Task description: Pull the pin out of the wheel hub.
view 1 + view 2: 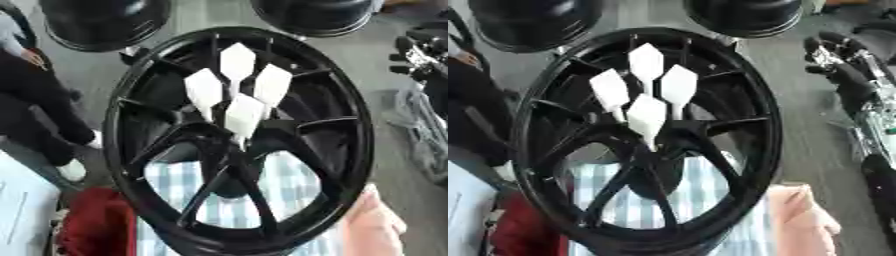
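The four white, diamond-headed plastic pins (238, 95) are seen clustered at the centre of the frame, seated in the hub of the large black spoked wheel rim (531, 165), which is lying face up, presumably so the hub is presented for pulling. A pale pink cloth lies by the rim's lower right edge. Only the black right hand (833, 55) is glimpsed at the upper right edge, and its fingers are spread open.

The robot's black-and-silver right arm (859, 90) enters along the right edge of the right eye view, reaching up toward the top. Its black right hand (826, 47) sits near the upper right; the fingers are extended and spread open.
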Robot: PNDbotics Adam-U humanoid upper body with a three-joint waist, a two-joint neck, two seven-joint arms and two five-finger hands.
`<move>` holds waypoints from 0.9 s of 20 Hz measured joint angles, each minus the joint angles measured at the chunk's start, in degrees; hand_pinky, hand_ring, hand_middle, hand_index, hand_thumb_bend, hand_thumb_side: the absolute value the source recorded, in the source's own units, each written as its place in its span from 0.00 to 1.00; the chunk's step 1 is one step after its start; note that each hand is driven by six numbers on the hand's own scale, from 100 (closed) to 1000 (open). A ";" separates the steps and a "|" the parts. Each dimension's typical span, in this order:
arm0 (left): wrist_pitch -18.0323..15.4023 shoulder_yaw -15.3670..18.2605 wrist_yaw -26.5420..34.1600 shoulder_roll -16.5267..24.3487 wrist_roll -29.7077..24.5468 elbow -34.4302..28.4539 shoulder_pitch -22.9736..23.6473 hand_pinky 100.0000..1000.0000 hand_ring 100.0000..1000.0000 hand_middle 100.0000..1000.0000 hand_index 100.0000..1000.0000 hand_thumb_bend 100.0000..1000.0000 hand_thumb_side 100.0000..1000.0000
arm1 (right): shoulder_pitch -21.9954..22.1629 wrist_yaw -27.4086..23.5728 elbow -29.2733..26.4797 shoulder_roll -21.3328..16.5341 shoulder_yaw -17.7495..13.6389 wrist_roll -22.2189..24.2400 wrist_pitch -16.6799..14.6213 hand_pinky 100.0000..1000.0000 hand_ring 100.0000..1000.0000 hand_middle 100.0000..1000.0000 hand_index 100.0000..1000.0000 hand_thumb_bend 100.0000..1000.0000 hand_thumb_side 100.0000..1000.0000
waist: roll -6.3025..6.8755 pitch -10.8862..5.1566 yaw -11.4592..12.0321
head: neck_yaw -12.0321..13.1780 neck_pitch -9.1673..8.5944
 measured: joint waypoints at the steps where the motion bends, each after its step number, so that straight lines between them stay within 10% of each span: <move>1: 0.00 0.00 0.00 0.00 0.00 0.00 0.00 0.73 0.77 0.80 0.76 0.18 0.64 | 0.00 0.01 0.00 -0.01 0.00 0.02 0.02 0.72 0.72 0.69 0.79 0.33 0.27 | 0.00 0.00 0.00 | 0.00 0.00; 18: 0.05 0.00 -0.02 0.00 -0.06 0.00 0.00 0.73 0.77 0.80 0.76 0.18 0.64 | -3.41 1.81 -0.42 -3.68 1.98 2.37 -0.39 0.72 0.72 0.70 0.80 0.33 0.27 | -0.06 0.00 0.19 | -0.76 0.05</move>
